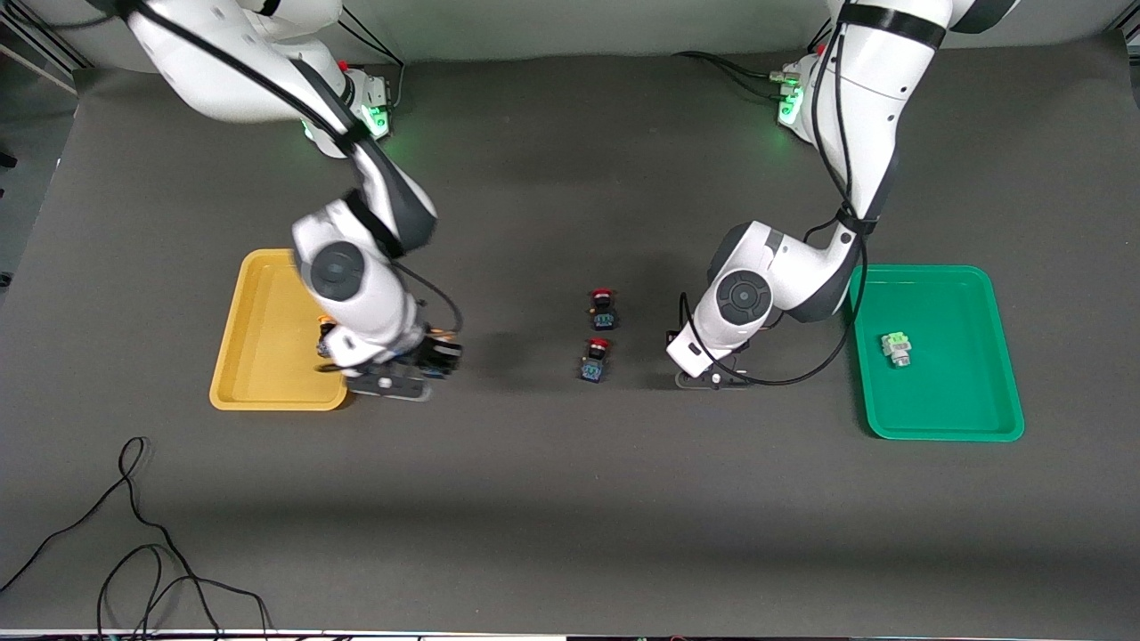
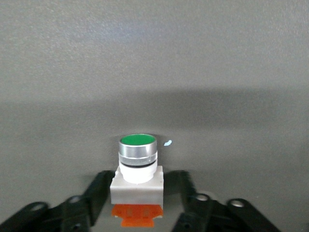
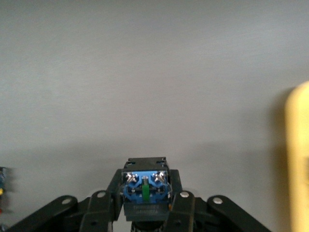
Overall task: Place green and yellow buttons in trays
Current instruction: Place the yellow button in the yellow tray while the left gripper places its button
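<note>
Right pincer (image 3: 145,205) hiding black-blue button's (image 3: 145,188) cap.

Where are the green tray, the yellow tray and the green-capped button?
green tray (image 1: 966,418): front view, bare floor near its rim.
yellow tray (image 1: 267,320): front view, bare floor.
green-capped button (image 2: 138,140): left wrist view, green cap.

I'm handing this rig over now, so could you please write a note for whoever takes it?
Right gripper: shut on a black-blue button, cap hidden, beside the yellow tray.
Left gripper: open, fingers flanking a green-capped button on the table, not clamped.
Done: one green button in the green tray; something orange-black in the yellow tray, half hidden.
To do: tray both. Leave the two red switches.
</note>
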